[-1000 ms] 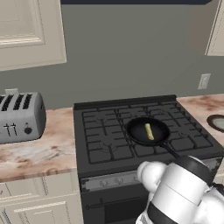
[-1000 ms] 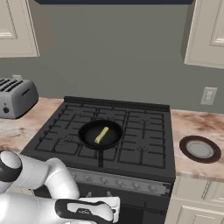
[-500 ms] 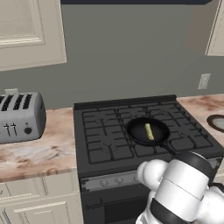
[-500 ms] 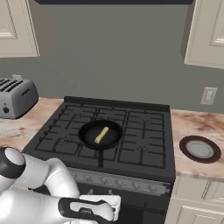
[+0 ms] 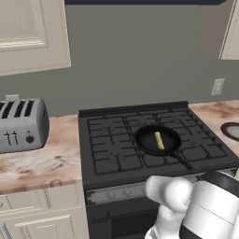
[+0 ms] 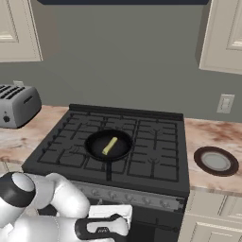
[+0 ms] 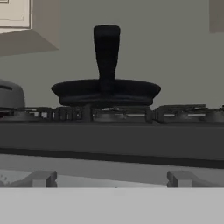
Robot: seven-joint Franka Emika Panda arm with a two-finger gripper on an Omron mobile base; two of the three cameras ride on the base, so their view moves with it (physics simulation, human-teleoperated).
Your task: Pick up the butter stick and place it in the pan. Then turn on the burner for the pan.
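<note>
The butter stick [image 5: 159, 140] [image 6: 109, 145], a pale-yellow bar, lies inside the black pan [image 5: 147, 140] [image 6: 97, 144]. The pan rests on the stove's front middle burner, its handle [image 6: 108, 169] pointing toward the stove's front. My gripper [image 6: 111, 211] hangs low in front of the stove's control panel, below the pan handle, open and holding nothing. In the hand view I look level across the stove's front edge at the pan [image 7: 105, 89], with its handle [image 7: 106, 48] coming toward the camera. My two fingertips [image 7: 39, 178] [image 7: 183, 178] show just below.
A row of knobs [image 5: 127, 191] [image 6: 142, 198] runs along the stove's front panel. A silver toaster [image 5: 21, 123] [image 6: 16, 104] stands on the left counter. A grey-brown dish [image 6: 216, 160] [image 5: 232, 130] lies on the right counter. Cabinets hang above on both sides.
The hand has crept a little to the right and up in front of the stove panel, the arm shifting with it. Pan and butter stick have not moved.
</note>
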